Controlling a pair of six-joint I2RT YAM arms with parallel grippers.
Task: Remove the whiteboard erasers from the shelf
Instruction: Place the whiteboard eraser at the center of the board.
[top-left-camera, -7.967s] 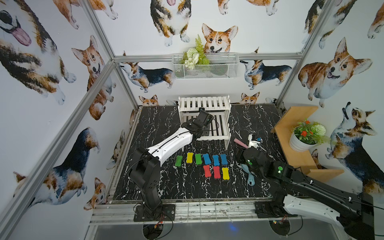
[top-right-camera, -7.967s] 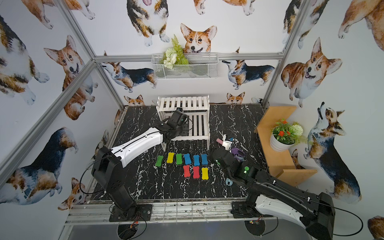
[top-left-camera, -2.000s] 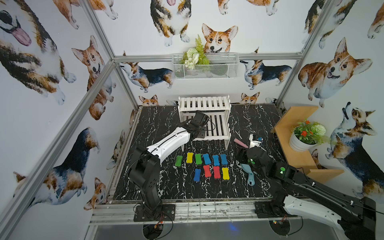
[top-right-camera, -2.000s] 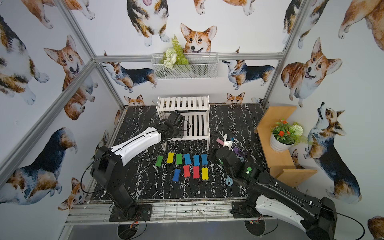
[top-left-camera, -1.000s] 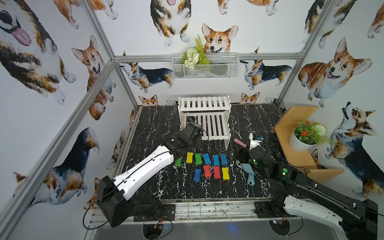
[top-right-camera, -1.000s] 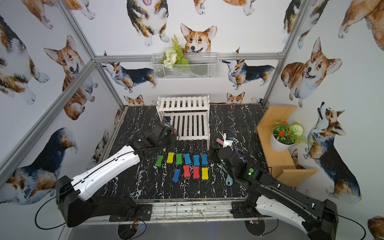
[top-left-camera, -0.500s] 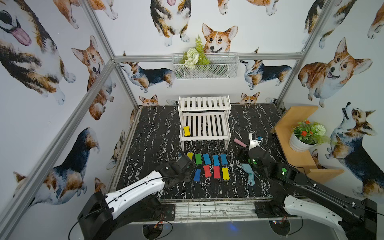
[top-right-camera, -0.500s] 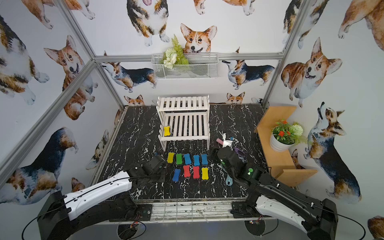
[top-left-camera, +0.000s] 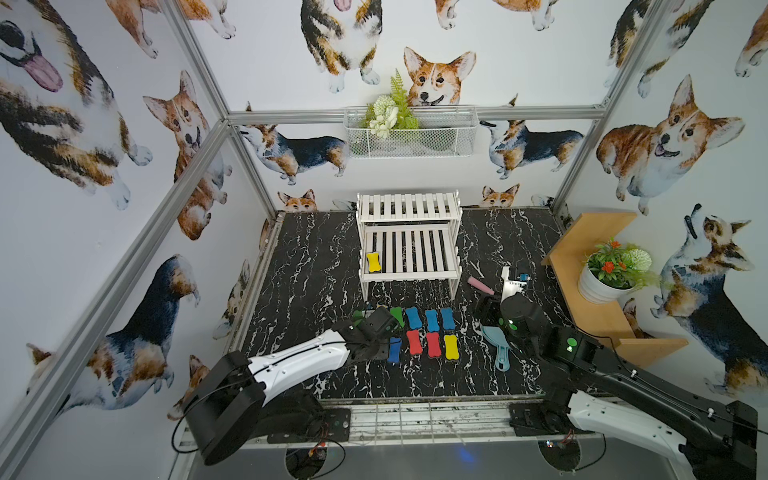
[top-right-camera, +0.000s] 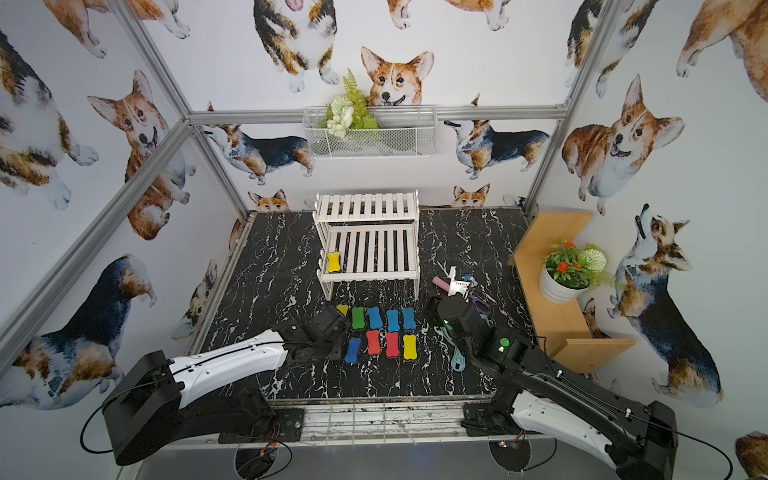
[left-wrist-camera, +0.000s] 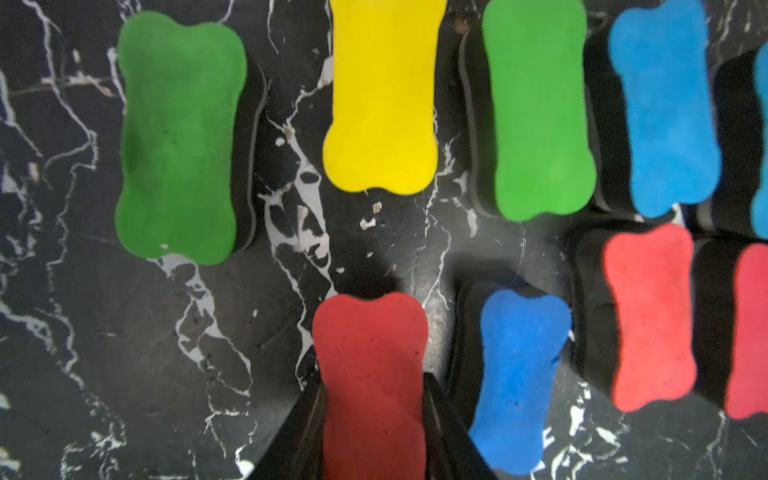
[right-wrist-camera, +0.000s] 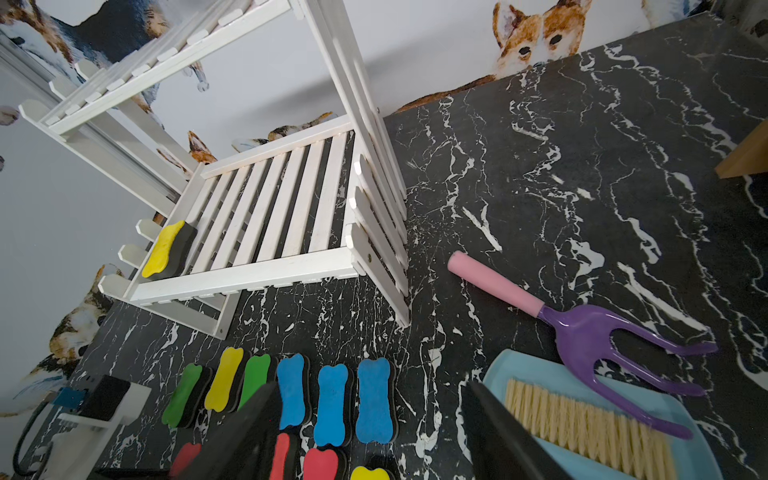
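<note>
- Black marbled tabletop (top-left-camera: 307, 266) carries everything. The left gripper (left-wrist-camera: 374, 386) hangs low over its front half, jaws clamped on the long sides of a red eraser (left-wrist-camera: 370, 349).
- The held eraser's long axis runs from front edge to back edge, across the two rows laid out on the tabletop. Whether its felt touches the surface cannot be told.
- Immediately to its right lies a blue eraser (left-wrist-camera: 519, 374), the left end of the front row. The held piece is in line with it, just beside, not touching. Judgement: a release here extends that row by one.
- Beyond it, the back row starts with a green eraser (left-wrist-camera: 178, 137), offset toward the left edge.
- Farther toward the back edge, the shelf (top-left-camera: 415, 272) holds one yellow eraser (top-left-camera: 373, 262). It sits at the front-left corner of the lower tier, long axis along the slats.
- That corner lies nearly straight back from the left gripper. The right gripper (right-wrist-camera: 370, 386), jaws spread and empty, waits near the dustpan (top-left-camera: 494, 338), off the shelf's right side. The left arm therefore looks better placed for the last pick.
</note>
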